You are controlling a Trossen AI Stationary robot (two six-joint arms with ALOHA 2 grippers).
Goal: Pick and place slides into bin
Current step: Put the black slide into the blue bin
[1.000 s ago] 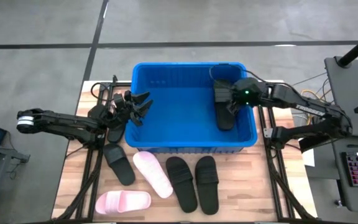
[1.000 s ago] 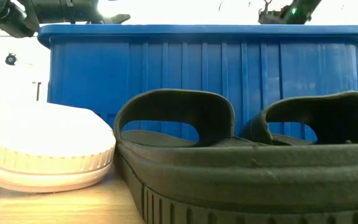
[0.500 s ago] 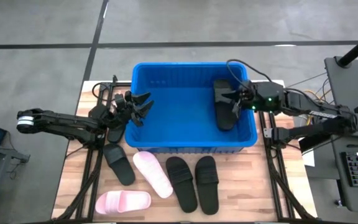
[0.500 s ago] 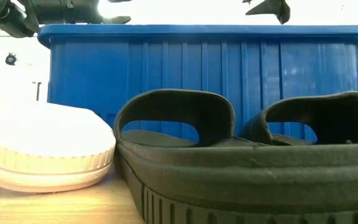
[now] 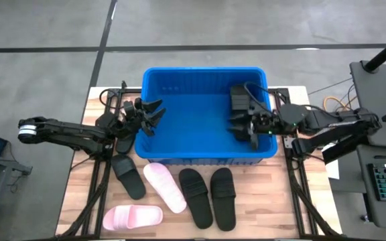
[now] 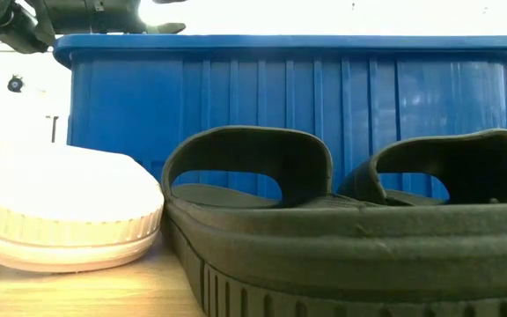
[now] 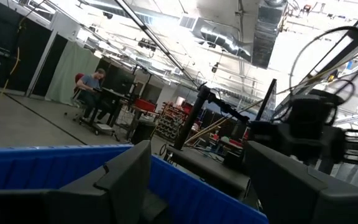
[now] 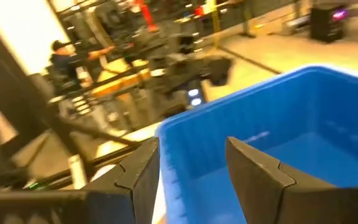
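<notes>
The blue bin point(image 5: 179, 127) stands at the table's far middle. One black slide point(image 5: 238, 99) lies on the bin's floor by its right wall. My right gripper point(image 5: 238, 126) hovers open over the bin's right part, pointing left, with nothing between its fingers point(image 8: 194, 177). My left gripper point(image 5: 154, 115) waits open above the bin's left rim, also holding nothing point(image 7: 197, 186). On the table in front of the bin lie two pink slides point(image 5: 166, 187) point(image 5: 133, 216) and three black slides point(image 5: 127, 175) point(image 5: 196, 197) point(image 5: 223, 196), soles down.
A further black slide point(image 5: 123, 142) shows partly under my left arm beside the bin's left wall. In the low view a black slide point(image 6: 324, 220) and a pink one point(image 6: 69, 207) lie close before the bin's front wall point(image 6: 289, 88). A person sits far off point(image 7: 92, 87).
My right gripper has risen from the black slide in the bin and swung toward the near edge, tipping from pointing down to about level. The slide has stayed on the bin's floor. My left arm has kept still.
</notes>
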